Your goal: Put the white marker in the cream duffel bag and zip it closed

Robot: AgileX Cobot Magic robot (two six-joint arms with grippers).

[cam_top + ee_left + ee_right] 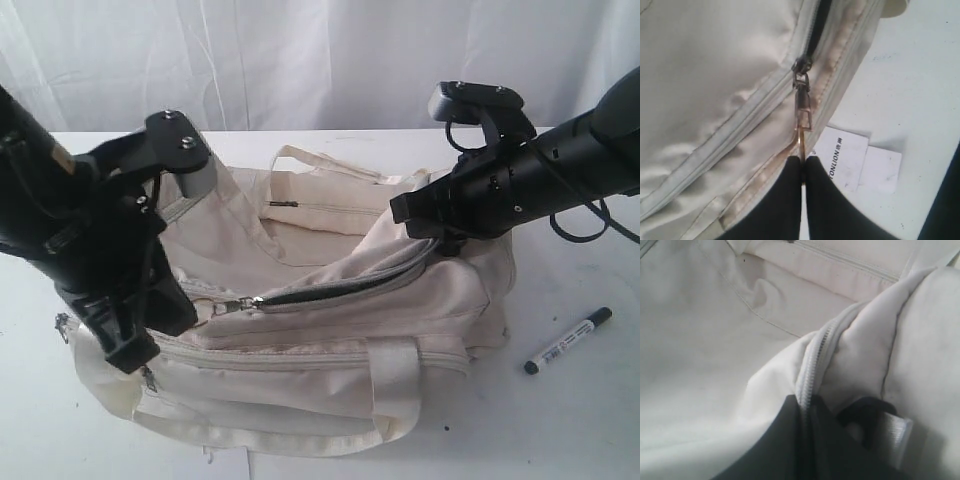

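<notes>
A white surface (580,420) carries everything, with the cream duffel bag (330,380) slumped across the middle of it. Nearest me, one glossy webbing handle (395,385) lies folded over the bag's front panel. Just past that, on the left side, the left claw (803,162) is clenched on the metal zipper pull (802,107), its two dark fingers (782,200) pressed together with the end of the pull pinched between them. A white paper tag (845,157) lies on the surface beside the bag there. From the slider the grey zipper (340,288) runs to the right, and a dark gap shows along it where the mouth is unzipped.

The white marker (570,340) lies on the surface off the bag's right end, outside the bag and apart from it, with its dark cap pointing away from me.

Further back, at the bag's right end, the right claw (807,405) is clamped on the fabric rim with the zipper tape caught between its fingers, right beside a black strap ring (865,412). The bag's pale outer fabric lies past it. A white curtain (320,60) hangs behind.
</notes>
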